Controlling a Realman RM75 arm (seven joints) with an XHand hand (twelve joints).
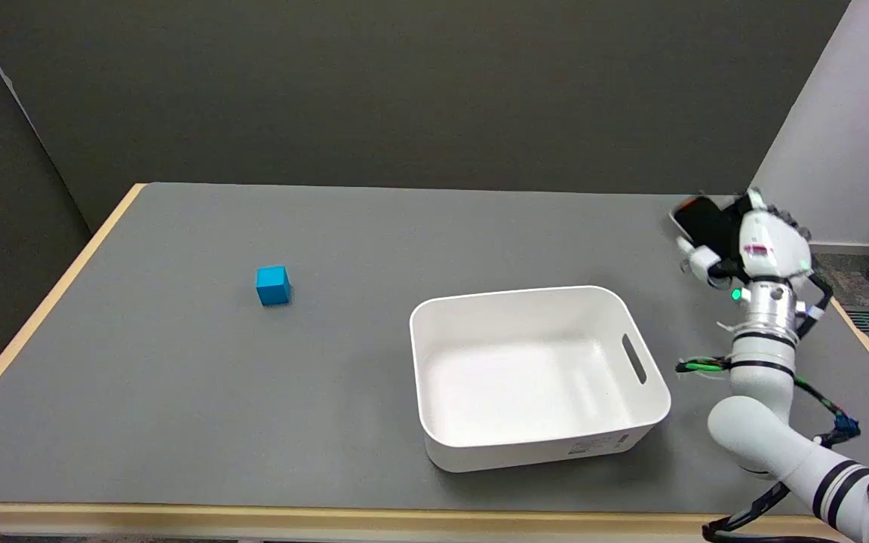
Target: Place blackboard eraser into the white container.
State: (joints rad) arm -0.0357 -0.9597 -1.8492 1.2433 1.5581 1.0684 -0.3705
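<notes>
While right hand (744,241) hangs near table's right edge, fingers wrapped on black eraser (702,219), white container (649,407) sits apart; blue cube (273,285) far left.

A lab-like test room: a grey table (178,377) with wood edging stands before plain dark partition walls (404,90).

table (178,392): grey top, light wood edge
cube (273,285): blue
container (653,396): white
eraser (702,222): black
hand (751,241): white and black
arm (763,362): white, black bands
</notes>
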